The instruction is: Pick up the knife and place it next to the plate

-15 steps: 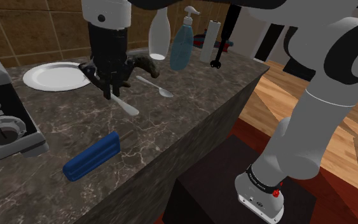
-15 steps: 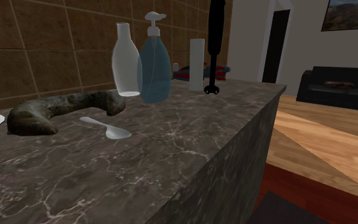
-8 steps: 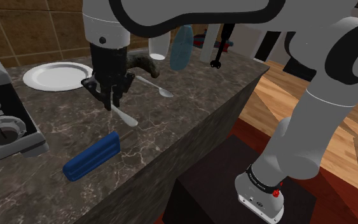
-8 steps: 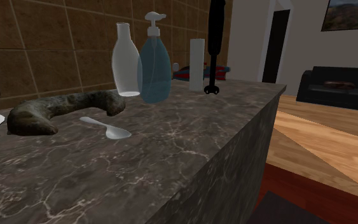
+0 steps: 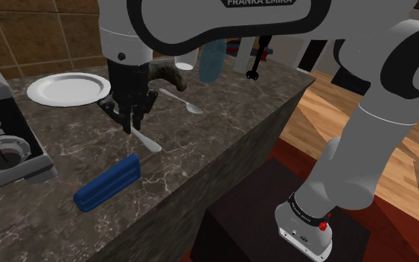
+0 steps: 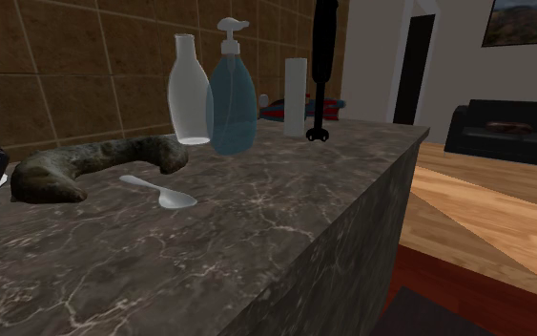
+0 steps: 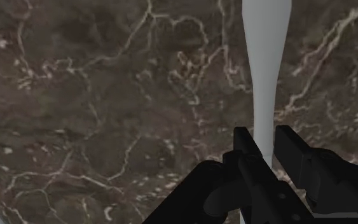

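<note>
The grasp looks made, and the carrying is done, with the lowering under way. In the wrist view the gripper (image 7: 264, 137) has its two black fingers (image 7: 247, 159) pressed to either side of the knife (image 7: 265, 63), a plain white one, at the narrow part of its length. No dark stone shows between finger and knife, so I read the jaws as closed on it (a snug clasp rather than a loose straddle, as far as that view lets me judge).

In the shoulder view the gripper sits left of centre in the frame, low over the dark marbled countertop (image 5: 215, 141). The knife's free end slants out from under the fingers toward the lower right. Whether that end is clear of the stone I cannot tell; it looks at or just above the surface.

The plate (image 5: 65, 89), white and round, lies in the upper left of the shoulder view, apart from the knife, with bare countertop between them. So the placing is not yet finished. The knife has been lifted and brought over, and needs only setting down beside the plate, not on it, and letting go.

A white spoon (image 5: 183, 101) lies to the right of the gripper, near a brown curved object (image 5: 167, 72), off the path to the plate. By my reckoning the task is most of the way through.
</note>
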{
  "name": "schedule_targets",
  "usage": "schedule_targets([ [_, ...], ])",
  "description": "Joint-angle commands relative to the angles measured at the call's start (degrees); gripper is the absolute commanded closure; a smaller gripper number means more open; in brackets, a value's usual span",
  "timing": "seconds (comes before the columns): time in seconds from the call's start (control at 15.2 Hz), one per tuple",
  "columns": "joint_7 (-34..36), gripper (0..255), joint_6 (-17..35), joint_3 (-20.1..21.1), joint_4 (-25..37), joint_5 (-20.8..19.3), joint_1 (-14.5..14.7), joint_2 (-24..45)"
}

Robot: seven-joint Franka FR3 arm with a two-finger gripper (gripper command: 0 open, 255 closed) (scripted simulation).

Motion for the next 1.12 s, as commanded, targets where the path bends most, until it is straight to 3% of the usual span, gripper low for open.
schedule_targets([
  [0.0,0.0,255,0.0,0.0,0.0,0.0,0.0,0.0],
  [0.07,0.0,255,0.0,0.0,0.0,0.0,0.0,0.0],
  [0.13,0.0,0,0.0,0.0,0.0,0.0,0.0,0.0],
  [0.46,0.0,0,0.0,0.0,0.0,0.0,0.0,0.0],
  [0.73,0.1,0,-7.4,0.1,7.8,-0.2,0.2,0.4],
  [1.06,0.1,0,-7.4,0.1,7.8,-0.2,0.2,0.4],
])
